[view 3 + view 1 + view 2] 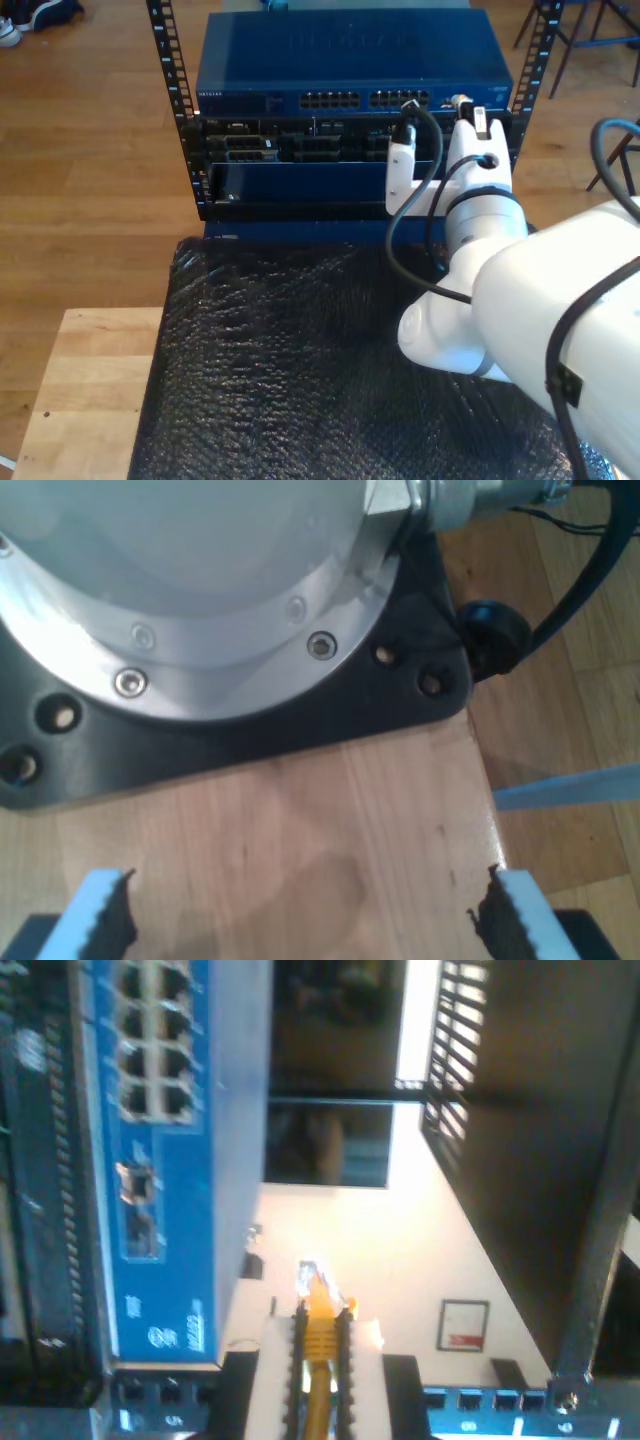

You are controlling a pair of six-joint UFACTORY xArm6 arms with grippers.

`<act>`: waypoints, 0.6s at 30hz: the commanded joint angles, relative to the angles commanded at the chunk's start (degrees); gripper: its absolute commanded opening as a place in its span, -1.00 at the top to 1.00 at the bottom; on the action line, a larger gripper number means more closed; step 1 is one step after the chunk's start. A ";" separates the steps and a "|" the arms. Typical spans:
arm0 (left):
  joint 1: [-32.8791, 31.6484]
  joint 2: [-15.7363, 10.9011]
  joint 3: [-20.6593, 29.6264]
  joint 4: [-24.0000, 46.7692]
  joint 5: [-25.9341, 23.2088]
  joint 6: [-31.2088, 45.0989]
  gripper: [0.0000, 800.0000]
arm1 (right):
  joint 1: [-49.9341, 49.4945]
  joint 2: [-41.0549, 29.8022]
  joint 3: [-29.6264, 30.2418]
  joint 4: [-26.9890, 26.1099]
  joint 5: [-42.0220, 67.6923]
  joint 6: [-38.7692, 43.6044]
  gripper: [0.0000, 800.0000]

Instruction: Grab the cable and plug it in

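Note:
The yellow cable (318, 1345) is pinched between the fingers of my second gripper (320, 1335), which is shut on it. Its clear plug (312, 1278) sticks out past the fingertips, in the air, apart from the blue switch (170, 1160) and its ports (150, 1040). In the exterior view, my second gripper (468, 108) is up against the right end of the blue switch (340, 60), by its port row (370, 99). My first gripper (305, 925) is open over bare wood, with nothing between its blue pads (95, 920).
A round metal arm base (200, 570) on a black plate (250, 730) stands just ahead of my first gripper, near the table edge (485, 780). A black padded mat (300, 380) covers the table before the rack. A thick black arm cable (420, 200) loops beside the white arm.

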 joint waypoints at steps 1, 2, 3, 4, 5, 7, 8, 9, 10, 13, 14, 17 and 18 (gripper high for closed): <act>0.00 -0.09 0.00 0.00 0.00 0.00 -1.00 | -0.09 0.09 -0.09 0.00 -0.09 0.62 1.00; 0.00 -0.09 0.00 0.00 0.00 0.00 -1.00 | -0.09 0.26 -0.26 -0.09 -0.09 1.41 1.00; 0.00 -0.09 0.00 0.00 0.00 0.00 -1.00 | -0.09 0.35 -0.26 -0.09 -0.18 2.02 1.00; 0.00 -0.09 0.00 0.00 0.00 0.00 -1.00 | -0.09 0.70 -0.26 -0.18 -0.35 2.37 1.00; 0.00 -0.09 0.00 0.00 0.00 0.00 -1.00 | -0.09 0.88 -0.44 -0.18 -0.35 2.37 1.00; 0.00 0.00 0.00 0.00 0.00 0.00 -1.00 | 0.00 1.05 -0.88 -0.09 -0.44 2.37 1.00; 0.00 0.00 0.00 0.00 0.00 0.00 -1.00 | 0.00 1.49 -1.05 0.00 -0.44 2.37 1.00; 0.00 -0.09 0.00 0.00 0.00 0.00 -1.00 | 0.00 1.93 -1.23 0.00 -0.53 2.37 1.00; 0.00 -0.09 0.00 0.00 0.00 0.00 -1.00 | 0.00 2.29 -1.41 0.00 -0.62 2.37 1.00; 0.00 0.00 0.00 0.00 0.00 0.00 -1.00 | 0.00 3.34 -1.23 -0.18 -3.25 4.66 1.00; 0.00 0.00 0.00 0.00 0.00 0.00 -1.00 | 0.00 3.52 -1.23 -0.26 -3.78 5.36 1.00; 0.00 0.00 0.00 0.00 0.00 0.00 -1.00 | -0.09 4.31 -0.53 -0.97 -4.48 5.89 1.00; 0.00 0.00 0.00 0.00 0.00 0.00 -1.00 | -0.09 4.48 -0.70 -1.14 -4.57 6.07 1.00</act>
